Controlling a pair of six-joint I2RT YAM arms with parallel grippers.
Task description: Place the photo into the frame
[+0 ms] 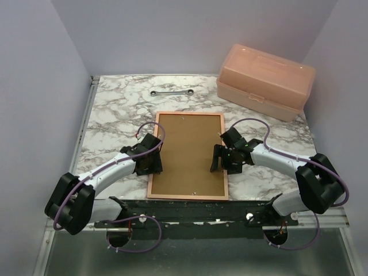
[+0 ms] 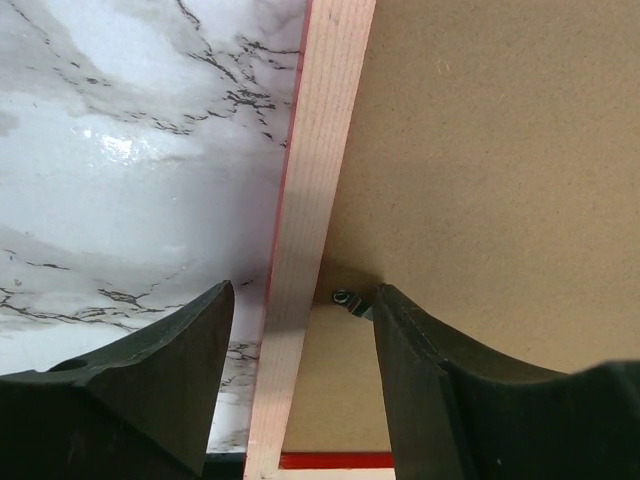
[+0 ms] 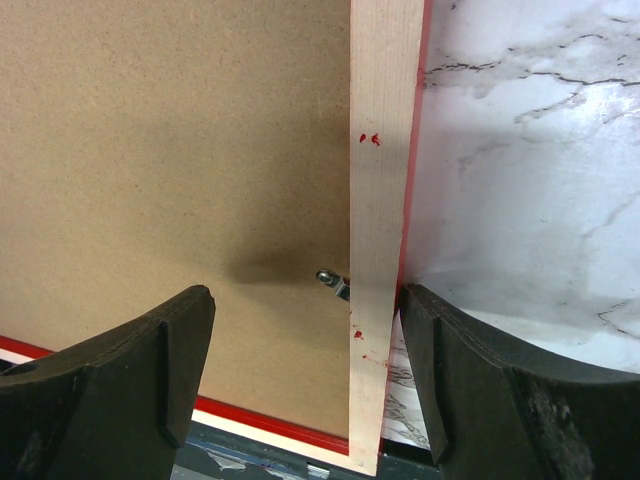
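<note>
The frame (image 1: 190, 114) lies face down on the marble table, pale wood back up, red edge showing. A brown backing board (image 1: 188, 155) fills it. The photo is hidden. My left gripper (image 1: 150, 164) is open and straddles the frame's left rail (image 2: 310, 200); its inner finger (image 2: 420, 380) is by a small metal tab (image 2: 345, 298). My right gripper (image 1: 221, 161) is open and straddles the right rail (image 3: 385, 150); its outer finger (image 3: 450, 370) is close against the red edge, and a metal tab (image 3: 333, 281) lies between the fingers.
A pink plastic box (image 1: 265, 80) stands at the back right. A metal wrench (image 1: 171, 92) lies behind the frame. The frame's near end sits at the table's front edge (image 1: 190, 202). Walls close in the left, right and back.
</note>
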